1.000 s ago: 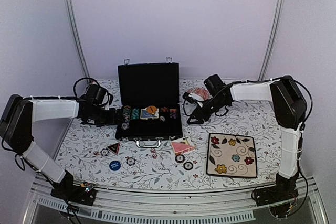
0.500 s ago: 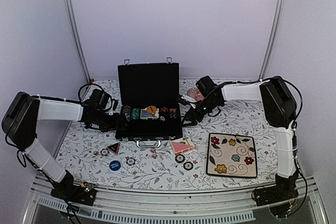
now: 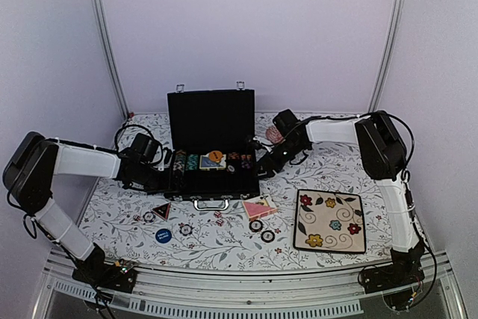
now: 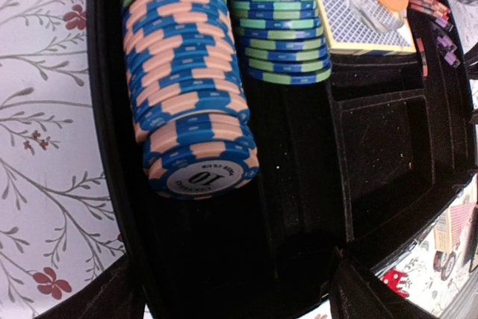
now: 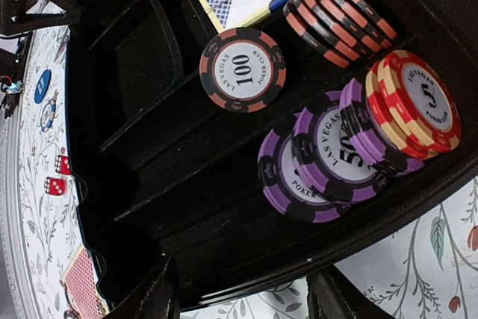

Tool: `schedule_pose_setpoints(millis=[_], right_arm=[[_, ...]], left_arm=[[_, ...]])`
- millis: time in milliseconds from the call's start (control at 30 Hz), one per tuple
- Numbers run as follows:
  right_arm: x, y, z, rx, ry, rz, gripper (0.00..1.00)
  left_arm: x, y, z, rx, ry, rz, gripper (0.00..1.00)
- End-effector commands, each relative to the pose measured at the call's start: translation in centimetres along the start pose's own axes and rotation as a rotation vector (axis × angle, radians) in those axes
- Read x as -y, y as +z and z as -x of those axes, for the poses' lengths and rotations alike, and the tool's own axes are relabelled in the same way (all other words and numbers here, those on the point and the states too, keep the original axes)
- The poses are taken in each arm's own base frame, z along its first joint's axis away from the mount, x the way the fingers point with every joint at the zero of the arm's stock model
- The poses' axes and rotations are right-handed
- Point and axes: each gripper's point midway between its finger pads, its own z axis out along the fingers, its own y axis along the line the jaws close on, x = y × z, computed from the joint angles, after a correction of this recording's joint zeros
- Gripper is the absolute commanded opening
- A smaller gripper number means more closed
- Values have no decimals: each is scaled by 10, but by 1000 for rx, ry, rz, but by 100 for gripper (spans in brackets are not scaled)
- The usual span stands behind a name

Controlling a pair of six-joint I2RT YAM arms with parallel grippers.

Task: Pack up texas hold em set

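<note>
The black case (image 3: 211, 184) lies open mid-table with its lid upright. A row of blue-and-peach chips (image 4: 190, 87) and a row of green chips (image 4: 276, 28) fill its left slots, beside a card deck (image 4: 358, 13). My left gripper (image 4: 235, 296) hangs open and empty over the case's left end. Purple chips (image 5: 328, 155), red-and-yellow chips (image 5: 414, 102) and a loose 100 chip (image 5: 241, 69) lie in the right part. My right gripper (image 5: 246, 300) stands open over the case's right rim, holding nothing.
In front of the case lie a blue button (image 3: 163, 234), loose chips (image 3: 256, 225), cards (image 3: 259, 208) and red dice (image 5: 58, 173). A cream flowered plate (image 3: 330, 220) sits front right. Something pink is behind the right arm.
The right gripper has moved left to the case's right rim. The left gripper has slid right, over the case's left end.
</note>
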Motion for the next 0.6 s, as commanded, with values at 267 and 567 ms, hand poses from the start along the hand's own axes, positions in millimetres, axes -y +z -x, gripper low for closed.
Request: schedule_pose_setpoints(millis=[267, 567], right_arm=[[-12, 25, 14, 29, -33, 116, 51], [-2, 28, 35, 52, -42, 74, 53]], left_arm=[[30, -16, -7, 21, 29, -77, 81], [21, -29, -8, 38, 11, -6, 83]])
